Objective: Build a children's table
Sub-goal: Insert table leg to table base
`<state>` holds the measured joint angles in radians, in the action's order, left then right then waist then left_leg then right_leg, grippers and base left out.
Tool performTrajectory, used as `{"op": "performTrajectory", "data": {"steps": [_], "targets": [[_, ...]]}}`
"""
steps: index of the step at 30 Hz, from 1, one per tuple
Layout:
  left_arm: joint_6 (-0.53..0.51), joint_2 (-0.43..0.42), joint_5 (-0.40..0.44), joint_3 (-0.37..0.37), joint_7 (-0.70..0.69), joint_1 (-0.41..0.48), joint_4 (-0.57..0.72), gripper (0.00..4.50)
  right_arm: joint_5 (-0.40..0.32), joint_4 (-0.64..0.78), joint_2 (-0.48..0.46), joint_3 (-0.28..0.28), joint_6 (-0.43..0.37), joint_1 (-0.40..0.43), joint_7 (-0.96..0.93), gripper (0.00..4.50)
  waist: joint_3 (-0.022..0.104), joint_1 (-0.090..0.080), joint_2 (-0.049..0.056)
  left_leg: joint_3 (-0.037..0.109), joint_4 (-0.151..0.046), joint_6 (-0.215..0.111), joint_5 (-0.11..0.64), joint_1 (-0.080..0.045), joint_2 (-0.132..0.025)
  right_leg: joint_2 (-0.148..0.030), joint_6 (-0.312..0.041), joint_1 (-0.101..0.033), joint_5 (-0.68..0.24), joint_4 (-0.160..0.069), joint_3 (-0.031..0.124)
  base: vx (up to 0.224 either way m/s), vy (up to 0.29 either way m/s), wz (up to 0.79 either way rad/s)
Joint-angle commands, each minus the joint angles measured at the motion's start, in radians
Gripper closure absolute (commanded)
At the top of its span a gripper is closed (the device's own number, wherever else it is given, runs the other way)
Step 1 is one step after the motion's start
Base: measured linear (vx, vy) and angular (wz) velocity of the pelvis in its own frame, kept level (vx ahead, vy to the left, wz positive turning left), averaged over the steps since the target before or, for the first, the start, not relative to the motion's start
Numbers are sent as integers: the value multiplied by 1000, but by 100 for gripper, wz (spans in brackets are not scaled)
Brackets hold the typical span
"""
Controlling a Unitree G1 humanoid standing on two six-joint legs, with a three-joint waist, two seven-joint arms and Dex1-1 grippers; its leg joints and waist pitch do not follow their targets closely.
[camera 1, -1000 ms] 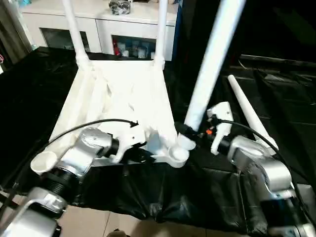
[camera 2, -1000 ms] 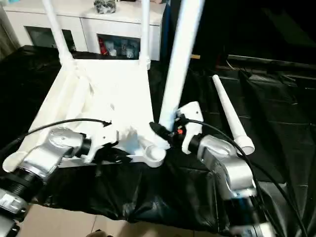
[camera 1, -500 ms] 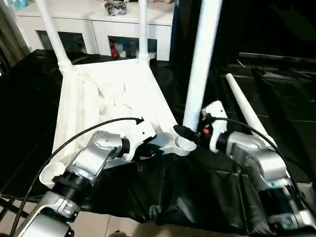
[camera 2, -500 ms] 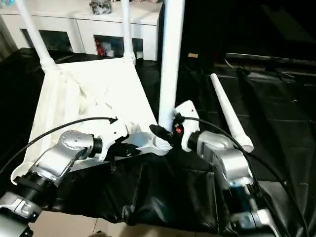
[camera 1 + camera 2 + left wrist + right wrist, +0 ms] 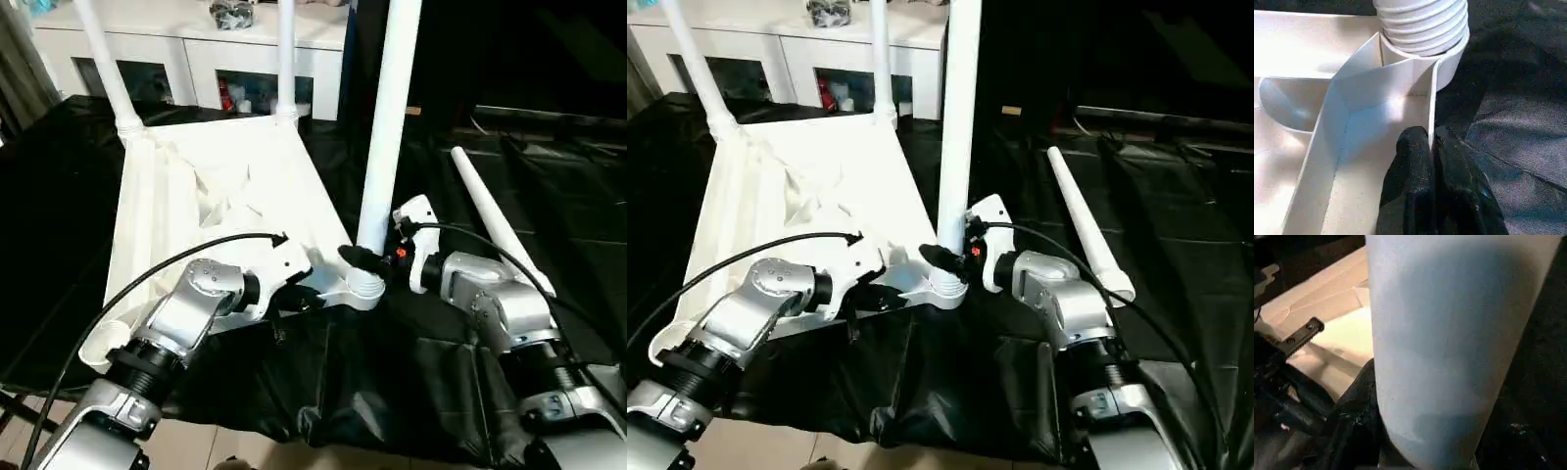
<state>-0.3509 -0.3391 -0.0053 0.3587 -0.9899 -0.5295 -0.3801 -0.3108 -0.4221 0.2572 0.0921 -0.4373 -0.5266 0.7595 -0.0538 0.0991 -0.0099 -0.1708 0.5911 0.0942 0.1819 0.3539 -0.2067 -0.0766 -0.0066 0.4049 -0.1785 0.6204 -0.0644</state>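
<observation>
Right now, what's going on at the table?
The children's table top lies upside down on the black cover, two legs already standing at its far corners. The right tool holds a third leg upright in the near corner socket, while the left tool pinches the rim wall beside it. The fourth leg lies loose on the cover.

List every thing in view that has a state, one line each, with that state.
Tabletop: upside down on the black-covered table.
Two far legs: upright in their corner sockets.
Third leg: upright, threaded end in the near socket.
Fourth leg: loose, lying flat on the cover.
Near-left socket: empty.
Left hand: shut on the tabletop's thin rib.
Right hand: shut on the third leg's base.
</observation>
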Motion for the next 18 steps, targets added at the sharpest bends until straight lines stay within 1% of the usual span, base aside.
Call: {"op": "performTrajectory", "data": {"steps": [1,2,3,5,6,7,8,9,10,11,12,13,14,15,16,17,18], "targets": [[-10,14,-28,-32,10,0,-20,450,-12,-24,-2,-34,1,26,-20,257,60,3,-18,2,-73,-10,219,2,-15,-64,-116,-43,-412,-96,42,0,0,0],[-10,15,-29,-36,16,0,-22,450,-26,-22,-7,-51,8,41,-23,257,60,3,-14,2,-74,-10,217,2,-15,-64,-118,-44,-404,-95,42,0,0,0],[-10,16,-29,-39,20,-1,-25,450,-36,-25,-11,-65,17,51,-24,257,61,4,-15,1,-74,-12,216,0,-16,-64,-123,-42,-390,-96,42,0,0,0],[-8,17,-31,-45,25,-2,-30,450,-50,-33,-19,-84,35,70,-28,257,62,3,-14,1,-74,-14,214,0,-16,-63,-131,-44,-371,-94,41,0,0,0],[-8,17,-31,-45,25,-2,-30,450,-50,-33,-19,-84,35,70,-28,257,62,3,-12,0,-74,-15,216,0,-16,-63,-137,-43,-360,-94,42,0,0,0],[-8,20,-32,-50,30,-5,-35,450,-61,-39,-29,-105,58,94,-32,257,62,3,-9,2,-75,-15,214,1,-15,-62,-143,-46,-352,-91,41,0,0,0],[-5,22,-32,-54,36,-8,-39,450,-69,-44,-40,-123,74,112,-36,257,61,4,-10,-1,-75,-17,219,0,-15,-62,-141,-44,-357,-96,42,0,0,0],[-5,22,-32,-54,36,-8,-39,450,-69,-45,-41,-124,74,113,-36,257,61,4,-8,0,-76,-15,232,-1,-15,-64,-140,-43,-372,-97,41,0,0,0],[-2,24,-30,-56,42,-11,-44,450,-79,-48,-53,-140,90,131,-41,257,61,4,-6,2,-77,-14,233,0,-15,-64,-139,-46,-376,-96,40,0,0,0],[-2,25,-30,-57,43,-12,-45,450,-80,-49,-55,-142,92,134,-41,257,62,4,-8,1,-77,-15,231,0,-15,-63,-137,-45,-375,-98,41,0,0,0],[0,25,-29,-59,47,-13,-48,450,-85,-50,-62,-149,102,144,-45,257,61,4,0,3,-78,-14,241,-2,-15,-64,-138,-44,-385,-98,41,0,0,0],[3,29,-27,-62,56,-16,-52,450,-90,-53,-70,-156,116,157,-50,257,61,3,-4,2,-78,-14,249,-2,-15,-63,-135,-43,-395,-101,40,0,0,0],[5,32,-26,-64,62,-19,-57,450,-89,-53,-76,-155,138,178,-47,257,61,4,3,3,-78,-12,252,-2,-15,-64,-136,-44,-397,-101,41,0,0,0],[6,33,-26,-65,64,-20,-59,450,-88,-52,-78,-154,147,185,-46,257,59,3,-1,3,-80,-14,262,-2,-14,-63,-131,-43,-409,-104,40,0,0,0],[12,36,-24,-68,71,-23,-65,450,-82,-51,-84,-150,168,201,-46,257,60,3,-1,4,-81,-14,270,-3,-15,-64,-125,-43,-432,-106,39,0,0,0],[16,39,-23,-70,76,-28,-72,450,-78,-45,-89,-147,189,217,-46,257,60,4,5,4,-80,-13,270,-4,-15,-65,-124,-42,-434,-107,39,0,0,0],[16,39,-23,-71,77,-28,-73,450,-77,-45,-89,-147,191,219,-46,257,60,3,4,3,-82,-14,276,-6,-16,-63,-122,-40,-432,-110,39,0,0,0]]}}
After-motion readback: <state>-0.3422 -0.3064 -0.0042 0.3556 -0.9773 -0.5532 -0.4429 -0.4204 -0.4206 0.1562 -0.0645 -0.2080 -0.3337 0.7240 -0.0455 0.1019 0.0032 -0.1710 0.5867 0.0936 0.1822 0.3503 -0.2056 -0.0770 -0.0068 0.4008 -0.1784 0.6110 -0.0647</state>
